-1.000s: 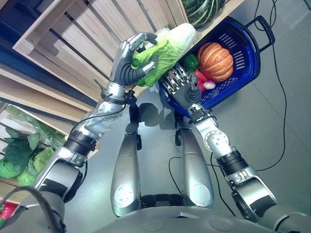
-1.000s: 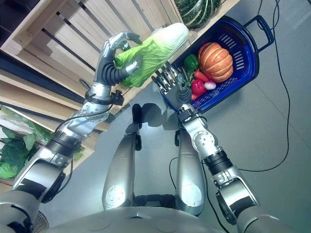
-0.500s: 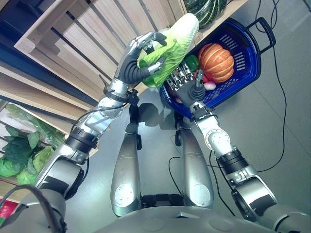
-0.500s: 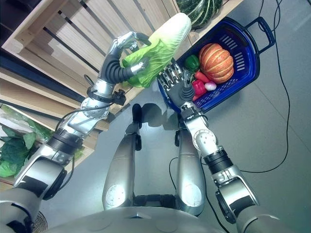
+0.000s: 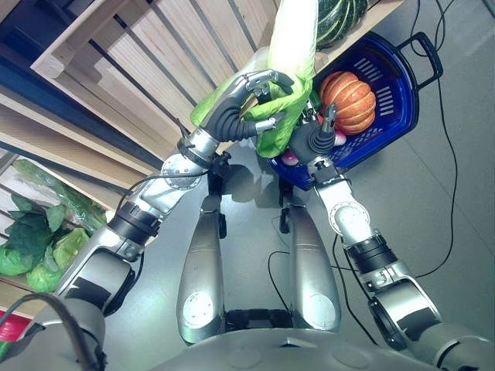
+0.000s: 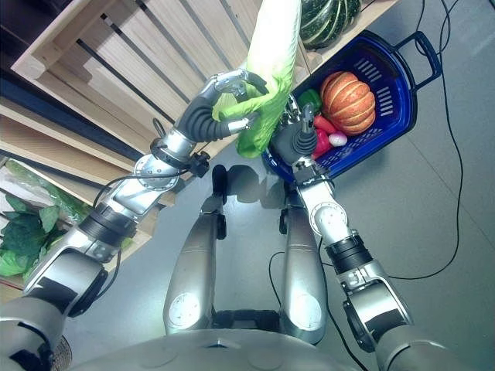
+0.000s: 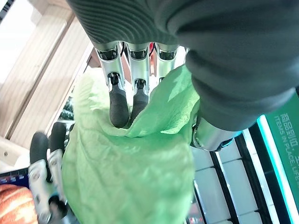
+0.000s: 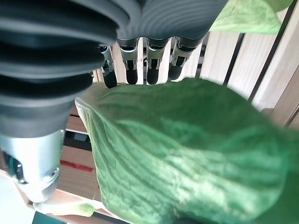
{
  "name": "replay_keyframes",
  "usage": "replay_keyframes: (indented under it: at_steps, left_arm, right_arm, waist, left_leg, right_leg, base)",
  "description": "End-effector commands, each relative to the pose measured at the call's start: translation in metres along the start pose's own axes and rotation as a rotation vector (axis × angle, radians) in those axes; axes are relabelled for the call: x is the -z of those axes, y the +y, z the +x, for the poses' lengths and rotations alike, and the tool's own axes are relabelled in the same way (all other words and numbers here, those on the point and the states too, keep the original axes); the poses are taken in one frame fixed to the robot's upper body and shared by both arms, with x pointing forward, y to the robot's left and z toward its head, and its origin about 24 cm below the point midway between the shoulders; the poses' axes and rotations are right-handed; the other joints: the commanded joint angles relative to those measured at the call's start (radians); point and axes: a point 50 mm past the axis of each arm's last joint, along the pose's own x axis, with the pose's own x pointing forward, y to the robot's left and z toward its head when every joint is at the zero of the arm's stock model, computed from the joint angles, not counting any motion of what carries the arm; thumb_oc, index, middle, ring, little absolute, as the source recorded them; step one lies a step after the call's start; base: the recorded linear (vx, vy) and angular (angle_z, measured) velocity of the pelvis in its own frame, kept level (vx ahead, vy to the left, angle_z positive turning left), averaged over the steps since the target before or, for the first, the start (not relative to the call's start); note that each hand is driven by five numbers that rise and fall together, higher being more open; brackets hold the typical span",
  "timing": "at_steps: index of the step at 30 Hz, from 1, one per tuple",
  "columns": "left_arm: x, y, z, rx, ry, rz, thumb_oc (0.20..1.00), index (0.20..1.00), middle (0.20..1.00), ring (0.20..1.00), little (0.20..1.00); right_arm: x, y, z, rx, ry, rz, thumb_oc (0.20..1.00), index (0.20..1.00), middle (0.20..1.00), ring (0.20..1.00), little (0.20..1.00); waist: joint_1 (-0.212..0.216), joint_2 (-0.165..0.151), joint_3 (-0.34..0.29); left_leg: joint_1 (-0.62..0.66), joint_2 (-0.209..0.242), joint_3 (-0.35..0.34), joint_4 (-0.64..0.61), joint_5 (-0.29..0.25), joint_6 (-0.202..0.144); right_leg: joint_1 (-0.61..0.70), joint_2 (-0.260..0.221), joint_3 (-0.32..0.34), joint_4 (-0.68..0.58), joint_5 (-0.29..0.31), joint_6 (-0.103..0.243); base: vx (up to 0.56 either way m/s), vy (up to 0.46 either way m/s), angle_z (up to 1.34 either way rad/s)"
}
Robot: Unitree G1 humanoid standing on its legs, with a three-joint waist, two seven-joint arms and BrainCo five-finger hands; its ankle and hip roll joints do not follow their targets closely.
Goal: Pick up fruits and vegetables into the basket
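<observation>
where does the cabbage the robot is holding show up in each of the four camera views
Left eye view: cabbage top centre, gripped by the left hand.
Right eye view: top centre, beside the blue basket.
Left wrist view: leaves under the fingers.
Right wrist view: a broad leaf across the picture.
Shared landmark: the orange pumpkin in the basket.

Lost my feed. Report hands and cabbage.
Left hand shut on cabbage, above basket rim. Right hand beside its leaves, fingers partly hidden. Pumpkin already in basket.
</observation>
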Motion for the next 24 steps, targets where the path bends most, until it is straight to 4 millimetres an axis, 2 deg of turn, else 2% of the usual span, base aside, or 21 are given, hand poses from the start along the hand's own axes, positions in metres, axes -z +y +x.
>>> replay_keyframes:
  at_steps: [1,14,23,24]
  left_arm:
    - [-0.0189,-0.0281,0.0047,0.153,-0.086,-0.067,0.2,0.2,0.2,0.2,0.2]
    - [-0.0126,-0.0335,0.0036,0.344,-0.02,-0.096,0.2,0.2,0.2,0.2,0.2]
    - [-0.0099,-0.0335,0.0035,0.396,0.009,-0.086,0.2,0.2,0.2,0.2,0.2]
    - [-0.0096,-0.0334,0.0036,0.394,0.012,-0.086,0.2,0.2,0.2,0.2,0.2]
  right_arm:
    - [-0.0186,0.0703,0.0342,-0.421,-0.095,0.011,1.0,1.0,1.0,1.0,1.0]
    - [-0.0255,0.0759,0.0374,-0.46,-0.09,-0.024,1.0,1.0,1.0,1.0,1.0]
    - [-0.0249,0.0776,0.0388,-0.481,-0.069,-0.043,1.0,1.0,1.0,1.0,1.0]
    - [-0.0244,0.0776,0.0385,-0.484,-0.069,-0.046,0.592,0.592,0.592,0.592,0.592]
  waist:
    - [-0.008,0.002,-0.032]
    - [-0.012,0.009,-0.032]
    - [-0.015,0.015,-0.032]
    - [-0.015,0.015,-0.032]
  left_leg:
    - [0.013,-0.039,0.017,0.063,-0.104,0.058]
    - [0.019,-0.037,0.024,0.058,-0.103,0.059]
    - [0.014,-0.037,0.025,0.058,-0.1,0.059]
    - [0.014,-0.037,0.026,0.058,-0.099,0.059]
  right_leg:
    - [0.078,-0.006,-0.052,-0.066,0.038,0.001]
    - [0.081,-0.012,-0.058,-0.073,0.042,0.003]
    - [0.076,-0.014,-0.058,-0.072,0.044,0.003]
    - [0.075,-0.014,-0.059,-0.072,0.044,0.003]
  base:
    - [0.0,0.0,0.0]
    - [0.0,0.0,0.0]
    - [0.0,0.0,0.0]
    - [0.0,0.0,0.0]
